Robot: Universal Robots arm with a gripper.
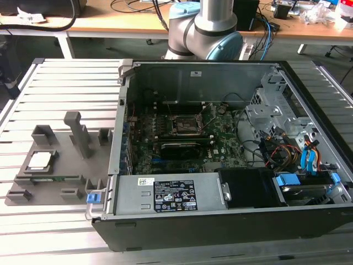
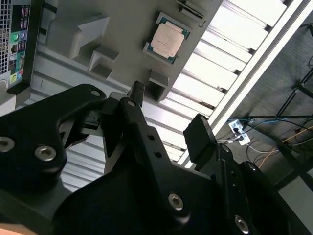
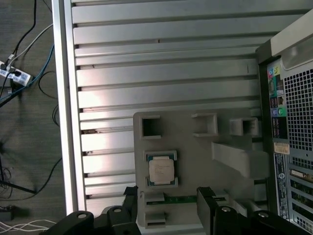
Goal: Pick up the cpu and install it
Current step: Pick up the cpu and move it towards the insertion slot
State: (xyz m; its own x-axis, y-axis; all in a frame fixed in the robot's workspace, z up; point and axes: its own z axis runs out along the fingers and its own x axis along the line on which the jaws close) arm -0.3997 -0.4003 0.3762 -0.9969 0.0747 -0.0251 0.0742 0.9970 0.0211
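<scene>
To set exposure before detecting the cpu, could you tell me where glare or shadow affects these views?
Second wrist view: table slats beside the cpu glare white. First wrist view: milder bright patches on slats, cpu evenly lit. Exterior view: case interior shadowed.

Landmark: open black computer case [image 1: 220, 232].

Outside its side wall, on the exterior view's left, a grey moulded fixture tray [image 1: 63, 165] lies on the slatted aluminium table [image 1: 71, 77]. The small silvery square cpu [image 1: 41, 160] sits in a tray pocket, open from above. A tall grey upright post [image 1: 77, 130] stands between cpu and case. Low grey blocks [image 1: 43, 134] stand near the pocket.

Inside the case, the black square socket frame [image 1: 185, 124] is reachable from above, with a long black graphics card [image 1: 185, 148] just beside it. A grey metal power supply box [image 1: 165, 193] lines the front wall. Tangled cables [image 1: 276, 149] and a metal drive cage [image 1: 270, 105] crowd the exterior view's right end.
</scene>
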